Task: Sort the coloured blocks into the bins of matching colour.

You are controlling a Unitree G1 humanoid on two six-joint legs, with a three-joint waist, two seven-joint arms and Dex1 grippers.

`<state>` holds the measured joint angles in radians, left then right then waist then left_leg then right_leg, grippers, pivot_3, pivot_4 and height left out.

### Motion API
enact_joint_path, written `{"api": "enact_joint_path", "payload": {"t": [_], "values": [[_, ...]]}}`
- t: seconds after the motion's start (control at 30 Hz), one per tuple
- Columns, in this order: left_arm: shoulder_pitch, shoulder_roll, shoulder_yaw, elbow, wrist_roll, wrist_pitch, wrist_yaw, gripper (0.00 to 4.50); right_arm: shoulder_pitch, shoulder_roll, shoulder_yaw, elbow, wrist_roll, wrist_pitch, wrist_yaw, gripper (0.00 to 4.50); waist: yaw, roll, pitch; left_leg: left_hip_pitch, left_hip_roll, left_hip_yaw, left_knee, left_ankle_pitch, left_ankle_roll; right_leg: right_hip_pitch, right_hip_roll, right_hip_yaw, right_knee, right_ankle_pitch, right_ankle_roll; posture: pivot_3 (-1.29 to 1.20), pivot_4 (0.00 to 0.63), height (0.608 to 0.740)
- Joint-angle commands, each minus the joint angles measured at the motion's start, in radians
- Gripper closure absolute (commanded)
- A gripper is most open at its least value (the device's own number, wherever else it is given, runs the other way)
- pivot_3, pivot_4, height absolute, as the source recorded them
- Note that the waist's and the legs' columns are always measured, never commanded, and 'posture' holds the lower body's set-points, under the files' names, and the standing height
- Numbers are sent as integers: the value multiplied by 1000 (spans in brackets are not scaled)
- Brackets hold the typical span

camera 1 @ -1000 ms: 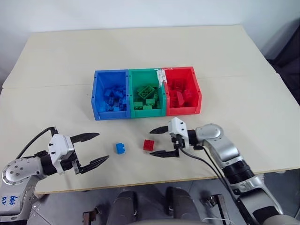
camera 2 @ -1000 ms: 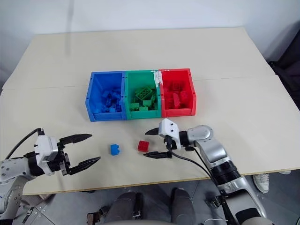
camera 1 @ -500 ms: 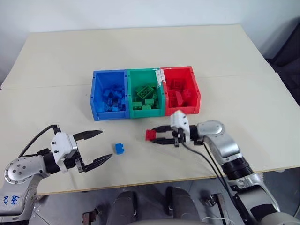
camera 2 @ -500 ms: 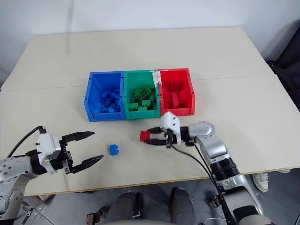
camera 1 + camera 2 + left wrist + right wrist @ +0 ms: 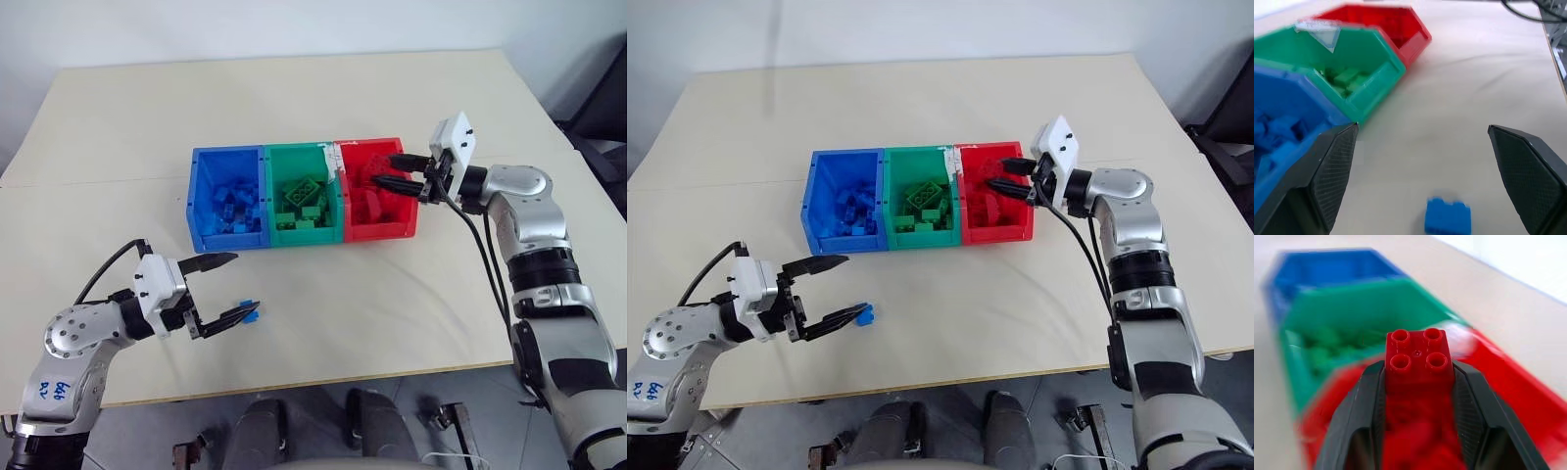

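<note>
**Red brick held over the red bin; loose blue brick between my left fingers**

Nearest me, at the lower left of the head view, my left gripper point(image 5: 217, 289) lies level above the table point(image 5: 323, 323) with its two black fingers spread wide. One small blue brick point(image 5: 1447, 216) sits on the bare tabletop, and in the left wrist view it lies between the open fingers, though the head view shows it near the tip of one finger. It looks untouched. This arm is by far the nearer one to it.

Farther off, mid-frame, stand the three joined bins: blue bin point(image 5: 200, 201) on the left, green bin point(image 5: 301, 154) in the middle, red bin point(image 5: 409, 191) on the right, each already holding bricks of its own colour.

At the upper right, my right gripper point(image 5: 398, 171) reaches in sideways over the red bin. Its fingers are drawn narrow, pinching a square red brick point(image 5: 1420, 356) with the studs facing the wrist camera. I judge the brick is above the red bin's opening, so letting go should drop it inside.
</note>
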<state>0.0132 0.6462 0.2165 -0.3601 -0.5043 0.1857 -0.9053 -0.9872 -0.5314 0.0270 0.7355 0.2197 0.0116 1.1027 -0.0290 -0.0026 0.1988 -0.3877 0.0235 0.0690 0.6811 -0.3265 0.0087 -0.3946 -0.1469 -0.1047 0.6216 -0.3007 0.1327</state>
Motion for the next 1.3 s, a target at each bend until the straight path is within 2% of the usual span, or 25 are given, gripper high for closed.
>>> {"api": "enact_joint_path", "payload": {"t": [0.03, 0.23, 0.37, 0.47, 0.57, 0.8, 0.93, 1.17, 1.3], "values": [[-21, -19, 1, -59, -45, 32, 40, 0, -44, 6, -27, 87, -20, -65, -24, 2000, 0, 0, 0, 0, 0, 0, 0, 0, 0, 0, 0, 0, 0, 0, 0, 0, 150, 740], [-8, -24, 4, -85, -50, 59, 54, 0, -19, 0, -38, 79, -5, -124, 48, 40, 0, 0, 0, 0, 0, 0, 0, 0, 0, 0, 0, 0, 0, 0, 0, 0, 150, 740], [24, -17, 32, -80, -36, 40, 51, 0, 72, -47, -86, -31, 97, -110, 231, 9, 7, 0, 0, 0, 0, 0, 0, 0, 0, 1, 0, 0, 0, 0, 0, 0, 150, 740], [79, 4, 97, -31, -11, -13, 27, 0, 216, -121, -105, -183, 191, -50, 414, 9, 14, 0, 0, -1, 0, -1, 0, 0, 0, 1, 0, -1, -1, 0, 0, 0, 150, 740], [124, 19, 158, 33, 8, -67, 8, 0, 311, -176, -125, -261, 231, -21, 478, 9, 21, 1, 0, 0, 0, 0, 0, 0, 0, 2, 0, -1, -2, 0, 0, 0, 150, 740], [209, 54, 259, 136, 8, -124, -51, 0, 441, -228, -138, -341, 270, -82, 510, 9, 18, 1, 0, 2, 2, 2, 1, 0, 0, 1, 0, -1, -1, 0, 0, 0, 150, 740], [238, 88, 298, 176, 4, -132, -96, 0, 518, -230, -118, -403, 307, -38, 503, 9, 23, 1, 0, 2, 3, 2, 0, -1, 0, 1, 1, -1, -1, 0, 0, 0, 150, 740], [236, 122, 270, 124, -16, -97, -147, 0, 574, -201, -102, -520, 346, -11, 492, 9, 26, 1, 0, 2, 3, 2, 1, -1, 0, 1, 0, -1, -1, 1, 0, 0, 150, 740], [204, 131, 196, 35, -36, -34, -148, 0, 598, -176, -107, -575, 355, -38, 469, 9, 28, 1, 0, 1, 2, 2, 1, -1, 0, 1, 0, -2, -1, 1, 0, 0, 150, 740]]}}
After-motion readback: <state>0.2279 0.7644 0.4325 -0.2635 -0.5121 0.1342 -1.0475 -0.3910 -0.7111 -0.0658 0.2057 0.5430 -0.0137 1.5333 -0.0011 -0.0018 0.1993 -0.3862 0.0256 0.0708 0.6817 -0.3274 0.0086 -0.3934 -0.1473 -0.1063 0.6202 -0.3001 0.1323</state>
